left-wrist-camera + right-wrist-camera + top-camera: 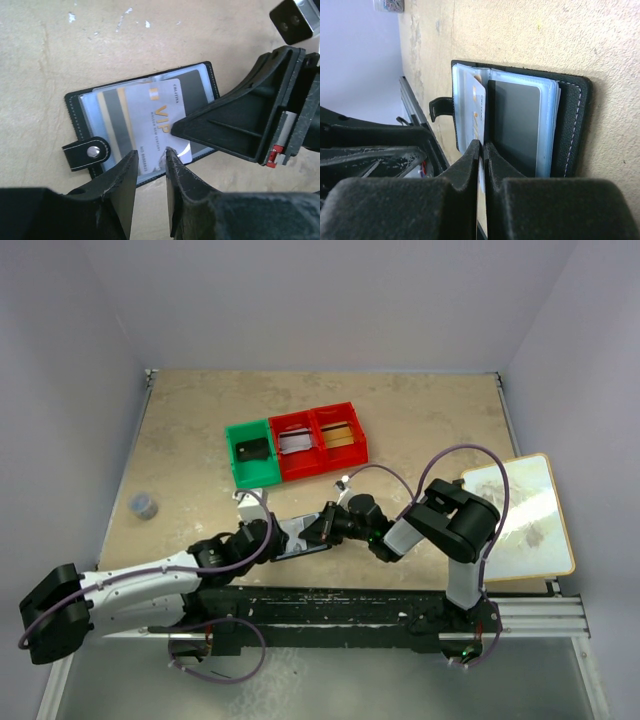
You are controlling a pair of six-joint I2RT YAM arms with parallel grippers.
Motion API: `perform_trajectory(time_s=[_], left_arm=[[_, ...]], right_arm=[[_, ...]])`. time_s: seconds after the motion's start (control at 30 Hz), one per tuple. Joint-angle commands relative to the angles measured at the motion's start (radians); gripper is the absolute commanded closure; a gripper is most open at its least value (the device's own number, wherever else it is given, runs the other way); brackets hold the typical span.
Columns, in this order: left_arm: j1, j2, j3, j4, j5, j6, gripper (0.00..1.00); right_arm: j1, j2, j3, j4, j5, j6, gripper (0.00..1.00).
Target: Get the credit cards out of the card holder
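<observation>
The black card holder (pixel 300 538) lies open on the table between my two grippers. In the left wrist view the holder (pixel 75 102) shows its tab (pixel 87 152) and a silver VIP card (pixel 150 120) slid partly out of its clear sleeve. My right gripper (pixel 483 145) is shut on that card's edge (pixel 479 107); its finger (pixel 225 125) reaches in from the right. A dark card (pixel 515 125) sits in the other sleeve. My left gripper (pixel 150 155) is open, its tips over the holder's near edge.
A green bin (pixel 252 450) holding a black item and two red bins (pixel 318 440) holding cards stand behind the holder. A small grey object (pixel 143 505) sits at the left. A pale board (pixel 520 515) lies at the right edge.
</observation>
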Motion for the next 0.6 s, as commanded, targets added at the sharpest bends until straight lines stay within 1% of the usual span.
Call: perform_trajectory(time_s=[0.0, 0.07, 0.17, 0.23, 0.43, 0.57], left_arm=[[0.002, 0.061, 0.061, 0.088, 0.042, 0.065, 0.74], [0.003, 0.120, 0.086, 0.044, 0.015, 0.056, 0.76], [0.005, 0.180, 0.087, 0.053, 0.014, 0.056, 0.78], [0.013, 0.201, 0.075, 0.077, 0.025, 0.047, 0.80], [0.015, 0.232, 0.051, 0.117, 0.046, 0.040, 0.82], [0.016, 0.244, 0.034, 0.129, 0.068, 0.044, 0.86]], right_arm=[[-0.006, 0.016, -0.005, -0.010, 0.013, -0.011, 0.94], [-0.006, 0.016, -0.004, -0.014, 0.013, -0.009, 0.93], [-0.006, 0.019, -0.008, -0.014, 0.010, -0.008, 0.93], [-0.006, 0.021, -0.011, -0.005, 0.009, -0.003, 0.93], [-0.006, 0.017, -0.014, 0.024, -0.006, 0.002, 0.89], [-0.006, 0.018, -0.005, 0.036, -0.015, -0.006, 0.82]])
